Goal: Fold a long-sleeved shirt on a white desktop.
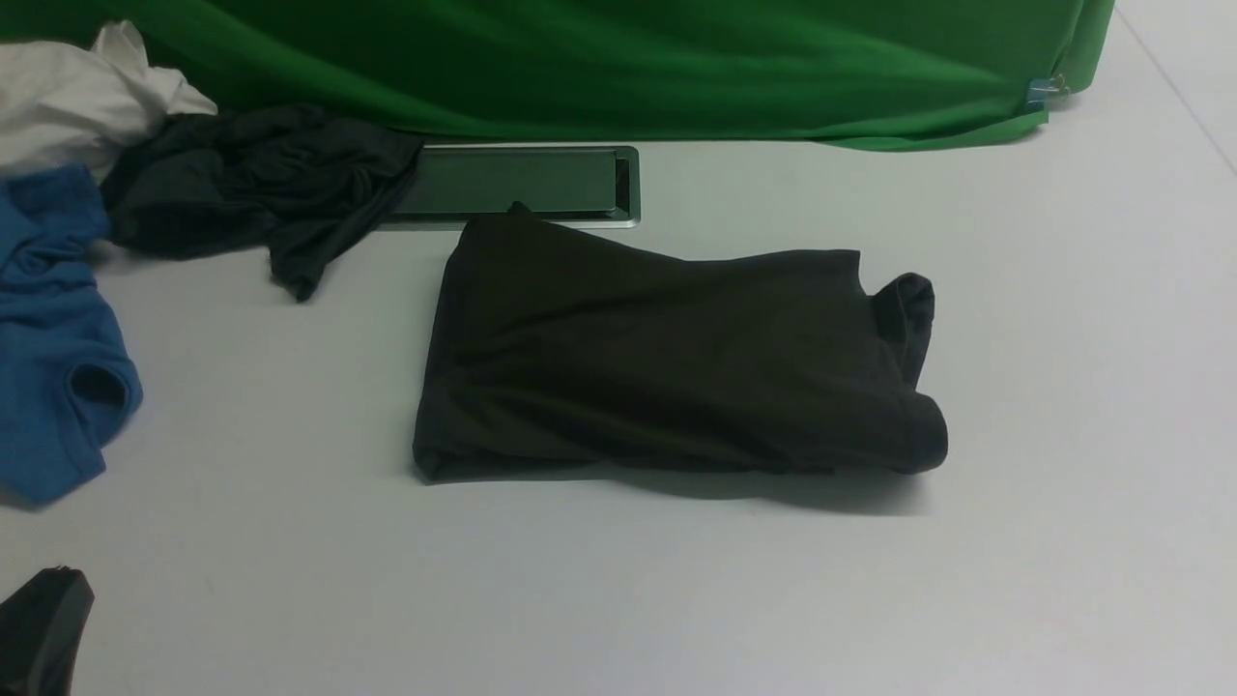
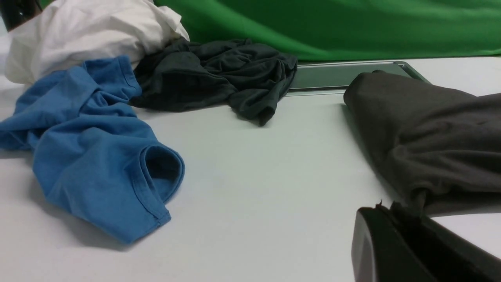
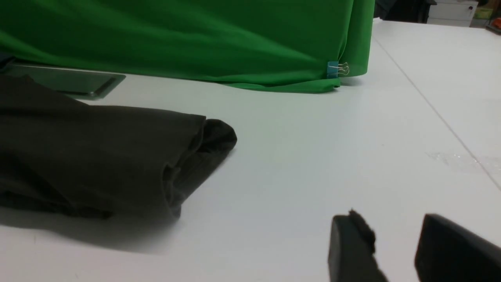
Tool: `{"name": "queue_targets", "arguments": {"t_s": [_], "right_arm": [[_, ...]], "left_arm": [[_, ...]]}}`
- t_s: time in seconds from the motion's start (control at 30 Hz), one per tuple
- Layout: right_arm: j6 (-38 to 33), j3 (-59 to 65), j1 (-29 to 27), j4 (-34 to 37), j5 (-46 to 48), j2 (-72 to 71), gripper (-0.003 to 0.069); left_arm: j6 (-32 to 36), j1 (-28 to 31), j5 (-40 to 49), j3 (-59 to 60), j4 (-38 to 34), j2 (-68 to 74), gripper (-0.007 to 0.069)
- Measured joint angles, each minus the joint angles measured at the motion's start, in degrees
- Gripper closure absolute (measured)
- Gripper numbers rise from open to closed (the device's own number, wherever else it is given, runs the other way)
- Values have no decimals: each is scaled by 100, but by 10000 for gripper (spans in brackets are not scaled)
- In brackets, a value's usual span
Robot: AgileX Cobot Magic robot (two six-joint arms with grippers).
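The long-sleeved shirt (image 1: 667, 362) lies folded into a thick dark rectangle in the middle of the white desktop (image 1: 676, 599), its back corner over the grey slot. It also shows in the left wrist view (image 2: 430, 137) and in the right wrist view (image 3: 98, 156). My left gripper (image 2: 385, 209) is shut with nothing in it, raised over the desktop, well to the left of and in front of the shirt; in the front view its black body (image 1: 43, 628) sits at the bottom left. My right gripper (image 3: 391, 227) stands open and empty over bare desktop, apart from the shirt's right end. It is out of the front view.
At the far left lie a crumpled blue garment (image 1: 53, 348), a smaller dark teal-grey garment (image 1: 261, 188) and a white cloth (image 1: 77, 97). The grey metal cable slot (image 1: 522, 184) sits behind the shirt. A green cloth backdrop (image 1: 628, 58) closes the back.
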Motion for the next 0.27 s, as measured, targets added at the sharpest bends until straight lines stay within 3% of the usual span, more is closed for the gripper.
{"name": "queue_targets", "arguments": {"t_s": [0.27], "right_arm": [[0, 0, 0, 0, 0, 0, 419]], "left_arm": [[39, 0, 0, 0, 0, 0, 605]]}}
